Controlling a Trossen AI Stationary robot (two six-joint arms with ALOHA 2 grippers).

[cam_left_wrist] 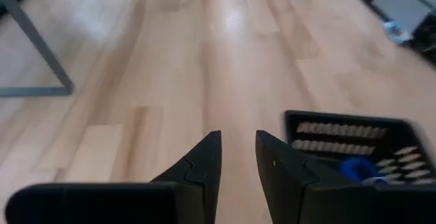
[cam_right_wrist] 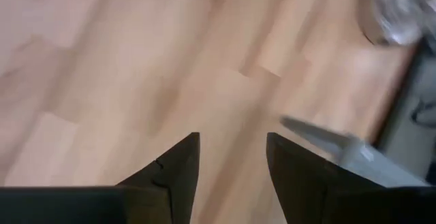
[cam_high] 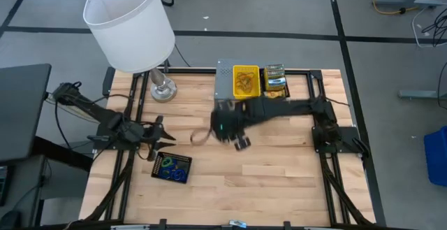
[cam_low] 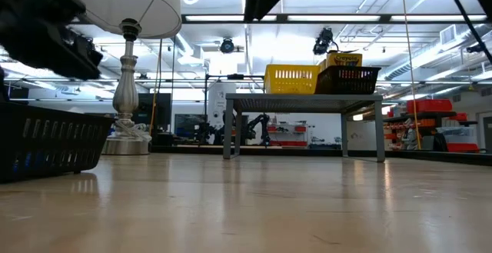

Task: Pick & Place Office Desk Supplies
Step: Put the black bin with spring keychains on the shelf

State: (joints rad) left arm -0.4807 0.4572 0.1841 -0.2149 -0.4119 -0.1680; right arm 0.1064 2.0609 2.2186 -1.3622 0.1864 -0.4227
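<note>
Black mesh tray (cam_high: 172,167) with blue and green rubber-band loops (cam_high: 170,166) is seen nearest, beside the left gripper (cam_high: 159,138), jaws slightly parted, empty. Centrally, the right gripper (cam_high: 241,142) is held open, empty. Farther back, the yellow tray (cam_high: 246,81) and crayon boxes (cam_high: 275,79) are set on the grey shelf (cam_high: 225,80).

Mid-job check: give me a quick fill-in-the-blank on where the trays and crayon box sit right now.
1. The yellow tray sits on top of the grey ____.
2. The crayon box lies in the black tray beside the ____ tray.
3. The black tray on the wood near the left gripper holds ____ rubber bands.

Missing words: shelf; yellow; blue
</note>
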